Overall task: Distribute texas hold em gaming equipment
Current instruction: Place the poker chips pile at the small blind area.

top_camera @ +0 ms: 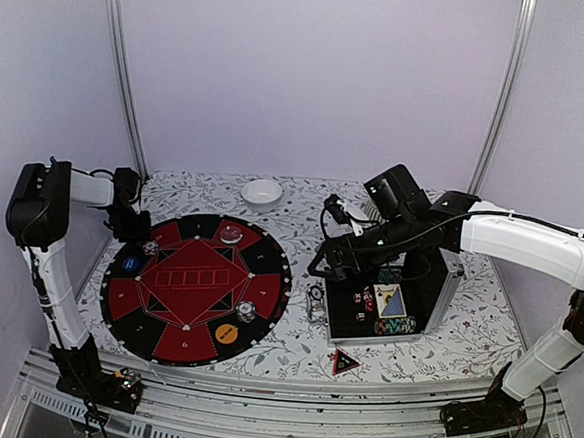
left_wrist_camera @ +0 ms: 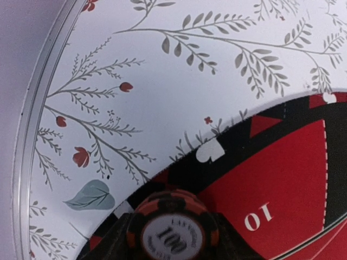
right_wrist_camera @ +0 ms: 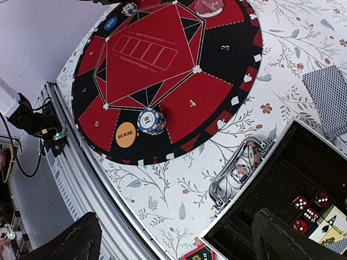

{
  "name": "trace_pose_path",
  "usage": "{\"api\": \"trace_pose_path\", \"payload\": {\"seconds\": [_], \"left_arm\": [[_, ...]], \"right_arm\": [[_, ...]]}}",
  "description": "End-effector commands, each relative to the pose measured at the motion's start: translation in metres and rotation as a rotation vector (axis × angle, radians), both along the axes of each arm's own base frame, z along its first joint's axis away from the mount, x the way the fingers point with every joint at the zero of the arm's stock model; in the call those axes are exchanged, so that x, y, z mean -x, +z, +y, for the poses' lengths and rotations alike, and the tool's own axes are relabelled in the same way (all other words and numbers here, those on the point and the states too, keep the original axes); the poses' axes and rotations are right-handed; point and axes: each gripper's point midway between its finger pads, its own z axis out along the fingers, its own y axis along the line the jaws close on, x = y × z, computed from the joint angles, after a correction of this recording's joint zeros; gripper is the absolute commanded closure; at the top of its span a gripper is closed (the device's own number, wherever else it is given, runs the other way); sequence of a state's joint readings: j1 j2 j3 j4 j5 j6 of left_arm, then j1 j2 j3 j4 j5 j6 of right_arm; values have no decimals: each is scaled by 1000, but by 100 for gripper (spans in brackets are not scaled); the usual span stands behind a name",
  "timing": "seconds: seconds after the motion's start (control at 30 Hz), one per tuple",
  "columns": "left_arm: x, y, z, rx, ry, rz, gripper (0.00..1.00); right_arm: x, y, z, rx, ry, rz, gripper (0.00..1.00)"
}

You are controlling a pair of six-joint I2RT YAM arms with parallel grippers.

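1. Your left claw [left_wrist_camera: 172, 245] straddles a stack of orange chips [left_wrist_camera: 172, 227] that stands on the mat [left_wrist_camera: 282, 179], on its black rim, likely marking a seat. You cannot tell whether the fingers pinch it or merely flank it.
2. Your right claw [right_wrist_camera: 181, 241] gapes wide and empty over the case [right_wrist_camera: 303, 173], probably poised to fetch from it. The cards [right_wrist_camera: 332, 227] lie inside, beside one finger.
3. A floral cloth [top_camera: 293, 354] covers the table, and plain lilac walls [top_camera: 312, 80] enclose it.
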State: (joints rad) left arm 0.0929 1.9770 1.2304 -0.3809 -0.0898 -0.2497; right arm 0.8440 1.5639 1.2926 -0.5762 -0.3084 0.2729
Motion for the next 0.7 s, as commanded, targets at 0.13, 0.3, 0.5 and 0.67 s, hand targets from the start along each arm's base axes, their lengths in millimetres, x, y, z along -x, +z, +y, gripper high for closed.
{"api": "trace_pose_path", "payload": {"seconds": [0.13, 0.3, 0.5, 0.67], "left_arm": [[9, -18, 4, 10, 5, 61, 45], [7, -12, 5, 11, 14, 46, 41], [-2, 38, 12, -30, 42, -68, 18], [-11, 100, 17, -67, 58, -208, 7]], "right_arm": [[-2, 14, -1, -31, -7, -25, 1], [-3, 17, -2, -30, -13, -32, 1], [-15, 22, -14, 29, -78, -80, 1], [-20, -6, -49, 237, -193, -52, 1]]}}
